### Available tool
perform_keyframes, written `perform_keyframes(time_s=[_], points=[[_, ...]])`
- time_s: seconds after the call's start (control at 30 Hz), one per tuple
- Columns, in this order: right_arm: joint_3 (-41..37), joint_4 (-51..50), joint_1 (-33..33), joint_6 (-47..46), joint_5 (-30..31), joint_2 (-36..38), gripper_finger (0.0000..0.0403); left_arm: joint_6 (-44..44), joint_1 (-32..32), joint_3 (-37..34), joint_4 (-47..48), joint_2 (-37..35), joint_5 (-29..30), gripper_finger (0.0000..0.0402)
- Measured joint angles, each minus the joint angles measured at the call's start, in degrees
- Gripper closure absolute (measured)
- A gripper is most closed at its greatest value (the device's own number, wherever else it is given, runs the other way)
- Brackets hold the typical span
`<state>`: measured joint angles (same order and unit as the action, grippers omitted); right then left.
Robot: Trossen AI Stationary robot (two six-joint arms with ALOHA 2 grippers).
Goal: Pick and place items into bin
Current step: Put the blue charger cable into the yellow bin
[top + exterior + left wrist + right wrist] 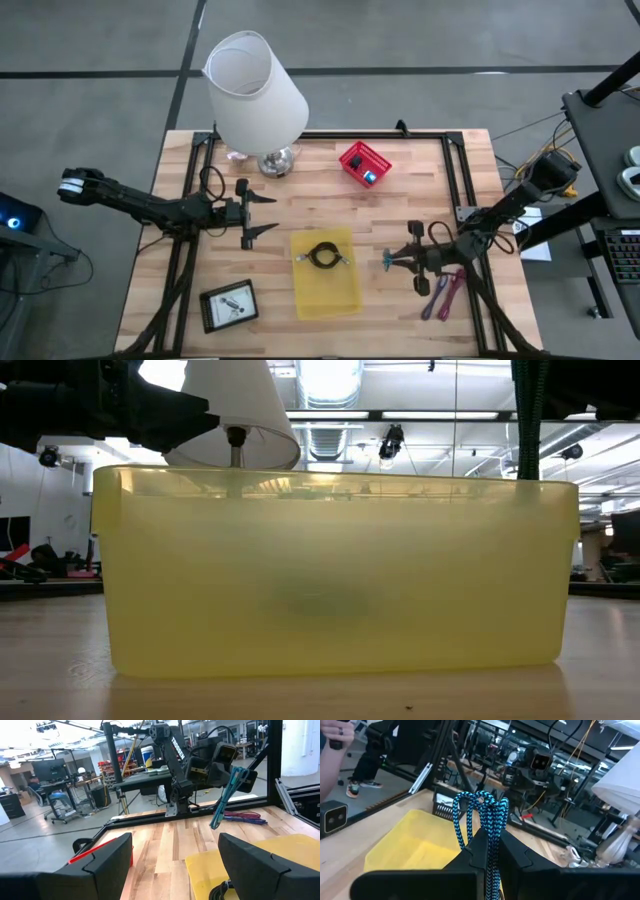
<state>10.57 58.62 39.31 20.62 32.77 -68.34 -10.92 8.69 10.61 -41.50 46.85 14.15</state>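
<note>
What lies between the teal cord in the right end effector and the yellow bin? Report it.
Nothing visible. The right end effector is shut on the teal cord, beside the yellow bin. Only bare table shows between them. The black coiled cable is already inside.

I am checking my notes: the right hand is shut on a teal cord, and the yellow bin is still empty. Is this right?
Not fully. The right hand is indeed shut on the teal cord, but the yellow bin is not empty: the high view shows a black coiled cable already lying in it.
</note>
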Motion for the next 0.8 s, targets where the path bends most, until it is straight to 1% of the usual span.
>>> perform_keyframes(time_s=[0.23,0.33,0.53,0.67,0.8], points=[[0.21,-1.27,0.02,-0.24,-0.27,-1.5,0.039,0.02,0.0,0.0,-1.01,0.0,0.0,0.0123],[0.22,-0.3,0.02,1.17,-2.41,-4.03,0.039,0.01,0.0,0.0,-0.91,0.02,0.0,0.0123],[0.84,11.39,0.07,14.14,-9.07,-9.7,0.039,0.02,0.0,0.0,-0.92,0.02,0.0,0.0123],[3.55,12.37,0.03,20.4,-9.88,-12.85,0.039,0.07,0.0,0.0,-0.69,0.02,0.0,0.0123],[7.7,12.51,-0.59,23.19,-9.9,-15.87,0.039,0.07,0.0,0.0,-0.46,0.02,0.0,0.0123]])
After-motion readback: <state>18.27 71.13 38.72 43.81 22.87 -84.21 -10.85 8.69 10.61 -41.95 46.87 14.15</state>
